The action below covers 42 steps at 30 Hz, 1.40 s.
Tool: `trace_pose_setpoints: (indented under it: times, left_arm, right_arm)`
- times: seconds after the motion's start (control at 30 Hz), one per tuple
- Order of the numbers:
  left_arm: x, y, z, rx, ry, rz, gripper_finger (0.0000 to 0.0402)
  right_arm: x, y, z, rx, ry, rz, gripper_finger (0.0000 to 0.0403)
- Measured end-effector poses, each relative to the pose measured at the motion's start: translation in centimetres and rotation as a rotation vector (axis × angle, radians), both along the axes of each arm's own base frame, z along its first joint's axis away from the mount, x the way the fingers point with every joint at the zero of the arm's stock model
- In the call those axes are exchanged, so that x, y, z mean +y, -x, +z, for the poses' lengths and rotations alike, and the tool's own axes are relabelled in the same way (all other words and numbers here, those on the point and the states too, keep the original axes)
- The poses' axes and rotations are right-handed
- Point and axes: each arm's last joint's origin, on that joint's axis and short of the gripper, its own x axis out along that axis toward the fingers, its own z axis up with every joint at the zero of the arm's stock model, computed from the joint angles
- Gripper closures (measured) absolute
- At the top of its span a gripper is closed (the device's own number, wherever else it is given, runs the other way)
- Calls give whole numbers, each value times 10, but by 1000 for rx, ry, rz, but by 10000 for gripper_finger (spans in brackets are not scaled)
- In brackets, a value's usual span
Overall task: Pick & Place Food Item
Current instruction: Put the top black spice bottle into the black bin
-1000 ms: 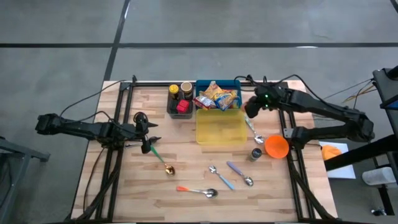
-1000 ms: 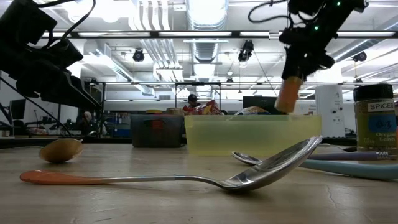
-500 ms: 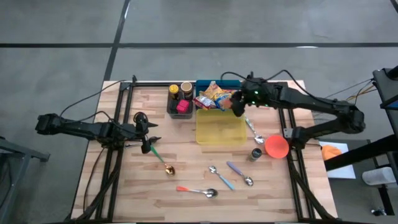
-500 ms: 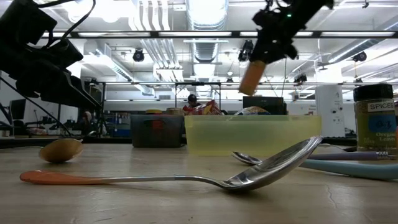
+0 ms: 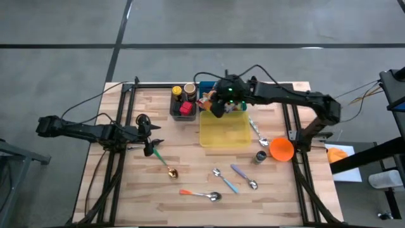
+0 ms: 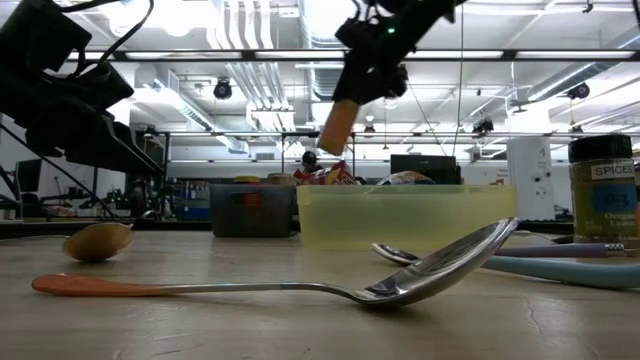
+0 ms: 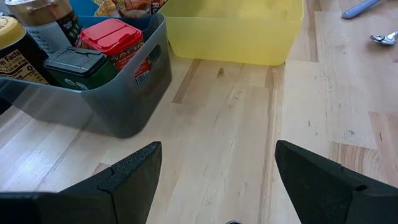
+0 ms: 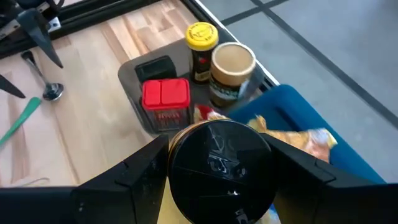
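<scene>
My right gripper hangs above the table's far side, over the border between the blue bin of snack packets and the yellow bin. It is shut on a jar with a tan body and a black lid. My left gripper waits open at the table's left, with nothing between its fingers. My right gripper pinches the jar between its two fingers, one on each side just below the black lid. The fingers slant down from the table's right. The jar hangs tilted below them, lifted clear above the bins.
A grey bin with jars and a red box stands left of the blue bin. A spice jar and an orange bowl stand right of the yellow bin. Several spoons lie toward the near edge.
My right gripper has carried the jar toward the table's left edge and a little up, from beside the yellow bin's right end to above the blue bin's left part. Its wrist has rolled, and the jar now hangs more tilted.
</scene>
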Motion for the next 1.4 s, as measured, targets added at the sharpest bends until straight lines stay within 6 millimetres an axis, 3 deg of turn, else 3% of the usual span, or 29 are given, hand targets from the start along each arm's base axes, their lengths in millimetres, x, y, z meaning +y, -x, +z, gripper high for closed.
trace_pose_setpoints:
  times: [0.2,0.43,0.7,0.9,1.4]
  left_arm:
    - [0,0,0,1,0,0,85]
    - [0,0,0,6,0,0,85]
    - [0,0,-1,9,-1,0,85]
    - [0,1,-1,17,-1,0,85]
    - [0,2,-3,41,-4,0,85]
  right_arm:
    - [-9,-30,-6,20,25,31,174]
    - [-16,-51,-12,9,53,50,174]
    - [-17,-66,-9,-75,95,93,174]
    - [-20,-77,-28,-61,89,98,174]
    - [-53,-88,-52,34,63,-5,174]
